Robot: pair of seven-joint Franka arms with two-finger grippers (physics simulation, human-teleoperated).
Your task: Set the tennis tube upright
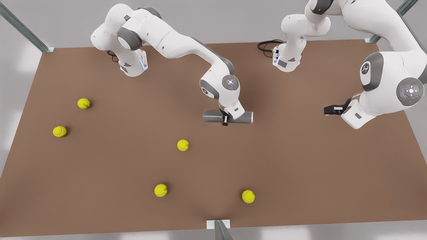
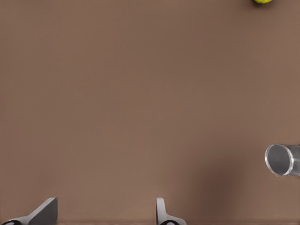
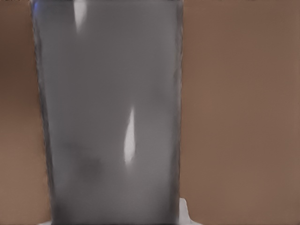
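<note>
The tennis tube (image 1: 213,116) is held level in the air by the right tool, above the middle of the brown table (image 1: 300,173), its length running left to right in the front view, with the shiny open rim at the front view's right end.

The right tool (image 1: 225,120) is down over the tube's mid-length, with a dark finger visible against the near side. The right wrist view shows the grey wall of the tube (image 3: 110,117) at very close range. The fingers have closed on the tube.

The left tool (image 2: 105,213) hangs above bare table at the front view's right, well apart from the tube, waiting; its fingers stand wide apart and hold nothing. Its camera catches the tube's open rim (image 2: 280,159).

Five tennis balls (image 1: 182,145) lie scattered to the left and near side, none touching the tube.

Judgement: the step in hand is turning the held tube upright. Recommended: keep the grip across the diameter, stay clear of the table while rotating, and set the closed end down flat.
</note>
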